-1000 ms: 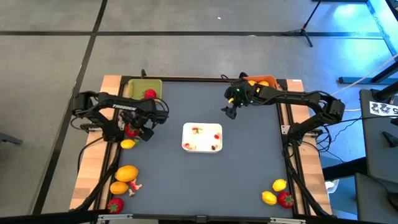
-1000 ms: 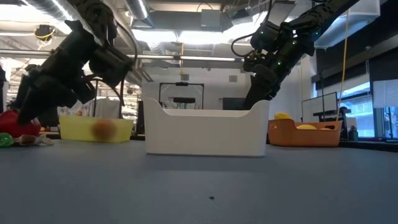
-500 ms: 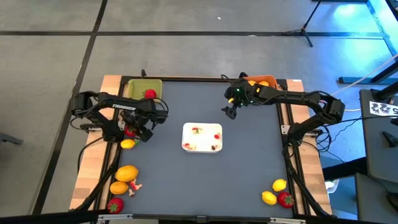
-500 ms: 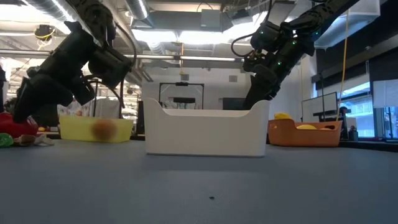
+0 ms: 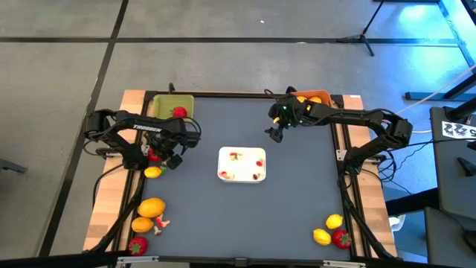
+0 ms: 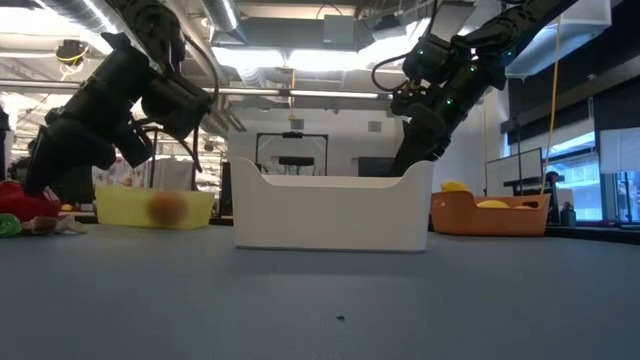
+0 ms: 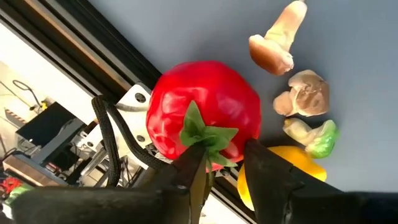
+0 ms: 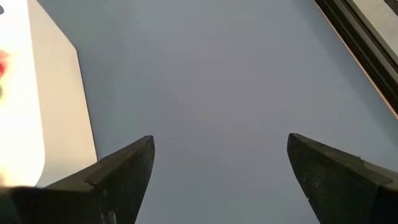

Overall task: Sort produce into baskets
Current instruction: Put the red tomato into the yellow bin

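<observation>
At the table's left edge my left gripper [image 5: 158,157] is shut on a red fruit [image 7: 202,115] with a green leafy top. The fruit lies on the grey mat beside the black rail. A yellow lemon [image 5: 152,172] lies just nearer, and small pale scraps [image 7: 292,93] lie next to it. The yellow-green basket [image 5: 172,106] at the far left holds one red fruit [image 5: 179,112]. The orange basket [image 5: 316,97] stands at the far right with yellow and orange fruit in it. My right gripper [image 5: 274,134] hangs open above bare mat near the orange basket, its fingers [image 8: 124,168] wide apart. My left gripper has its two fingers close together on the fruit's green leafy top [image 7: 206,135], one fingertip [image 7: 193,165] on either side of it. The fingers slant down at it from above. The fruit's red body shows beyond the fingertips, low at the mat in the low view [image 6: 20,200].
A white tray [image 5: 242,164] with small red scraps sits mid-table. More fruits lie at the near left [image 5: 151,208] and the near right [image 5: 334,221]. Wooden side rails [image 5: 111,201] border the mat.
My left gripper has shut its fingers onto the red fruit while staying where it was, rolling slightly about its own line. The fruit shows less red from above now. The right arm has kept still.
</observation>
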Action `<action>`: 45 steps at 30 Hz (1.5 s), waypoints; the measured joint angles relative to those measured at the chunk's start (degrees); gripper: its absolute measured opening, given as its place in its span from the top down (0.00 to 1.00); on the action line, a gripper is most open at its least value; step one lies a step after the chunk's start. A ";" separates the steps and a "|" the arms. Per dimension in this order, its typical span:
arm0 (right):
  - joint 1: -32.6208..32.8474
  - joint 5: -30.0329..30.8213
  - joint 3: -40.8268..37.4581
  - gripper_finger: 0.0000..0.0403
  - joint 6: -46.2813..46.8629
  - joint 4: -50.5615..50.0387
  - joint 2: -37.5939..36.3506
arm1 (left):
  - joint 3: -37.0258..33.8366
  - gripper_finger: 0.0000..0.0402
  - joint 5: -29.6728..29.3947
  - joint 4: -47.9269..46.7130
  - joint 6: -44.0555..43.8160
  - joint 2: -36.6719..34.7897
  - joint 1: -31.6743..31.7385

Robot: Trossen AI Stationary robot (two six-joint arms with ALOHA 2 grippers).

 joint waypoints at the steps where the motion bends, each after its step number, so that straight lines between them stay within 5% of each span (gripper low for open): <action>1: 0.00 0.00 0.00 0.10 0.00 0.00 0.00 | 0.02 0.77 0.01 0.00 0.19 0.01 0.00; 22: 0.00 0.00 0.00 0.10 0.00 0.00 0.00 | 3.08 0.99 -2.62 -0.81 2.52 0.01 -0.04; 34: 0.00 0.00 0.00 0.10 0.00 0.00 0.00 | 5.07 0.98 -3.19 -1.63 2.68 0.01 -0.04; 39: 0.00 0.00 0.00 0.10 0.00 0.00 0.00 | 5.07 0.89 -3.13 -1.73 3.23 0.01 -0.04; 45: 0.00 -0.02 0.00 0.10 0.19 -0.02 0.00 | 5.07 0.64 -3.22 -1.76 4.07 0.01 -0.04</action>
